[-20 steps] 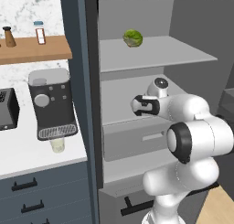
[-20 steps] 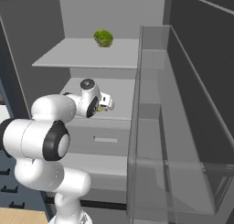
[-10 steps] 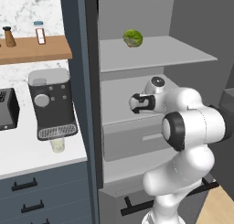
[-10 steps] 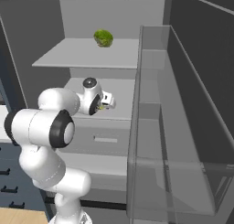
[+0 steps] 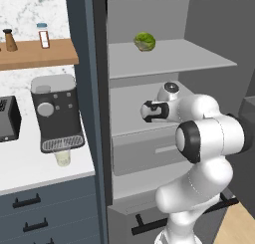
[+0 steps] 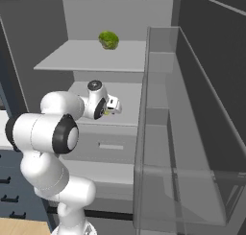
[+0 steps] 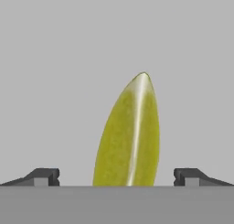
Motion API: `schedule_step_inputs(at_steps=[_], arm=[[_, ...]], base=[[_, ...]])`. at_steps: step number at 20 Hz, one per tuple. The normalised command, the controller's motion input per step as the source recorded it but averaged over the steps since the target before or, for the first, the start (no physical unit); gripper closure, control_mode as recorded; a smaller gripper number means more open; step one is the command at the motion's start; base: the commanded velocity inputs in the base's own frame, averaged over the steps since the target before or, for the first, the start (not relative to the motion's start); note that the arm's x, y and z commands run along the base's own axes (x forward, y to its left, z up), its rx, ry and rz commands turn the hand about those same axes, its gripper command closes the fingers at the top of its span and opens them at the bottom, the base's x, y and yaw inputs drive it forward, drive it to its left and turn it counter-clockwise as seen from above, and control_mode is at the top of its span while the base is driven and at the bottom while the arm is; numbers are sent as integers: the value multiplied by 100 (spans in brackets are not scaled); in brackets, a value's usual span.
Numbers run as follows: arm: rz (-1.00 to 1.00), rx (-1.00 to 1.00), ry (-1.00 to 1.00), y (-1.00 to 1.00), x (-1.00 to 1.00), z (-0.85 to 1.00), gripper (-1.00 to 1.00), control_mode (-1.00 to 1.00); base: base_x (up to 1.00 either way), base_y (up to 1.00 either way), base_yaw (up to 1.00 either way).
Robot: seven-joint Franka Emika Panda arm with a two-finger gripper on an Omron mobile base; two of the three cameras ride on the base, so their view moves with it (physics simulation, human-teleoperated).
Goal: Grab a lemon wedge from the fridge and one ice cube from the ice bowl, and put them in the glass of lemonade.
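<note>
Arm folded, elbow high, forearm reaching level into open fridge point(image 5: 149, 63) over middle shelf point(image 6: 129, 97). Claw point(image 7: 117, 177) wide open, fingertips point(image 7: 45, 176) apart on either side of lemon wedge point(image 7: 129, 134), not touching it. Wedge lies on middle shelf, directly ahead of claw, pointed end away. Round leafy green ball point(image 5: 145, 41) on upper shelf, well above hand. Clear door bin point(image 6: 178, 133) close on arm's right. Glass of lemonade point(image 5: 62, 158) on table point(image 5: 30, 171), below coffee machine point(image 5: 56, 112).
</note>
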Motion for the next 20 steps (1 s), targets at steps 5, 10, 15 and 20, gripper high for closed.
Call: schedule_step_inputs(at_steps=[5, 10, 15, 20], arm=[[0, 0, 0, 0, 0, 0, 100, -100], [0, 0, 0, 0, 0, 0, 100, -100], [0, 0, -1, 0, -29, 0, 100, -100], [0, 0, -15, 0, -96, 0, 100, -100]], base=[[0, 0, 0], [0, 0, 0], [0, 0, 0], [0, 0, 0]])
